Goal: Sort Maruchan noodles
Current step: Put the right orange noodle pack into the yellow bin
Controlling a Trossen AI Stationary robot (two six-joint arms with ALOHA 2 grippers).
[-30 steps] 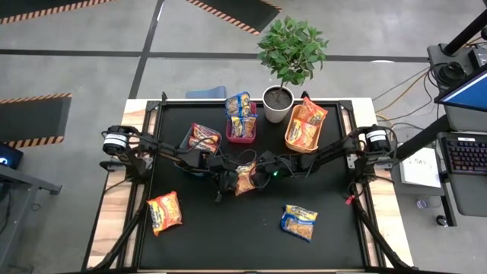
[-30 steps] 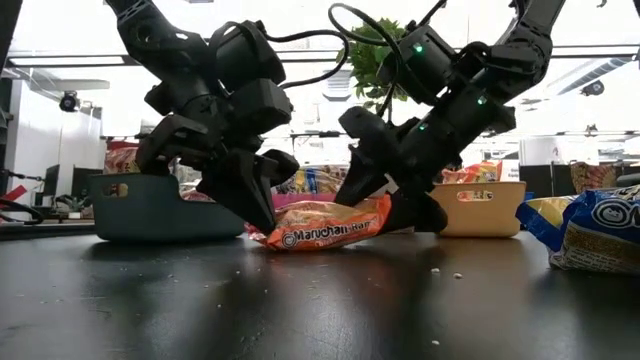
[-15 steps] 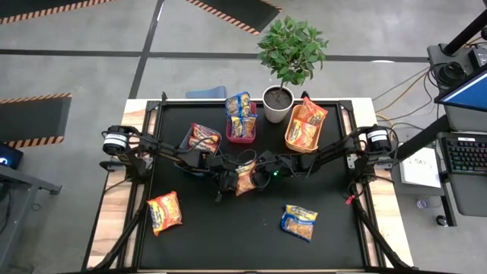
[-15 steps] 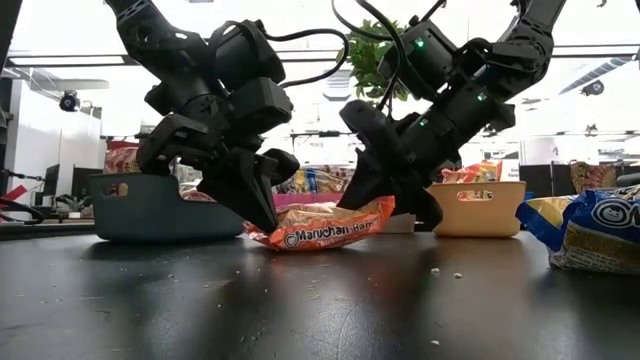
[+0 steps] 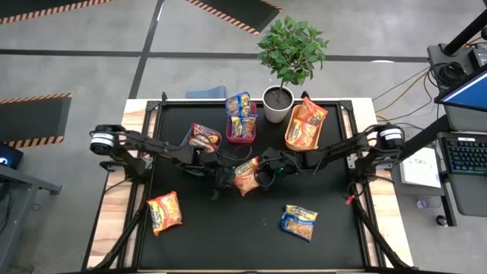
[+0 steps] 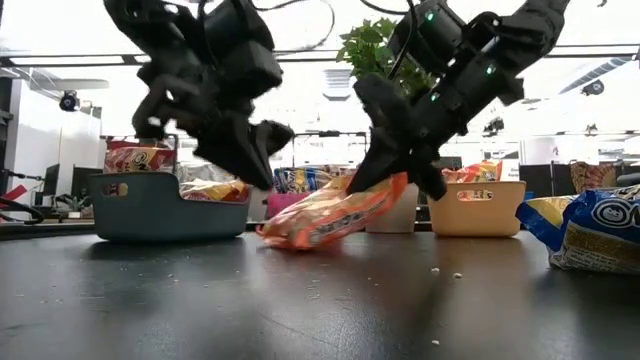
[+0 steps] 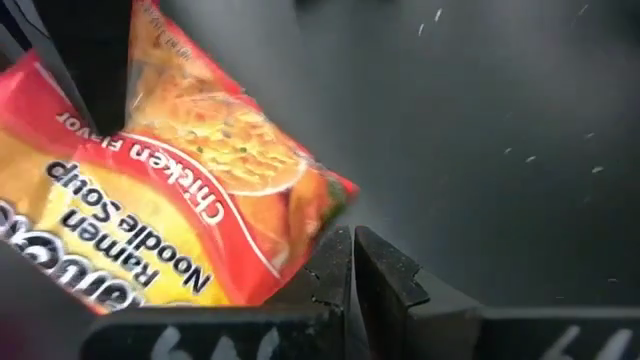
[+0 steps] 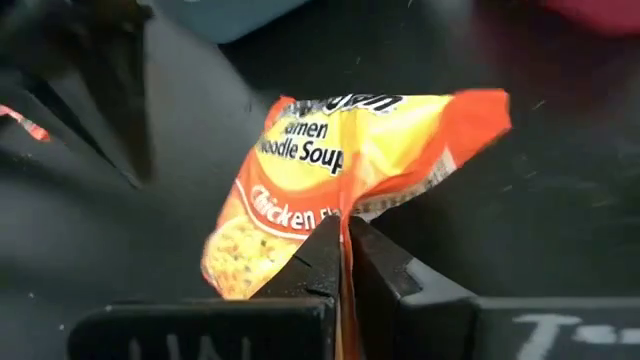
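Bright backlight in the low view silhouettes the motion-blurred arms; wrist views dim.

Orange-yellow noodle packet [image 6: 335, 212] tilted, one end raised, mid-table; others scattered.

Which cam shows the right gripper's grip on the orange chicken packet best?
Right wrist view: the right gripper is shut on the orange chicken packet by its edge. Low view shows the packet tilted, one end lifted. High view shows it small between both arms. Left wrist view shows mostly its printing.
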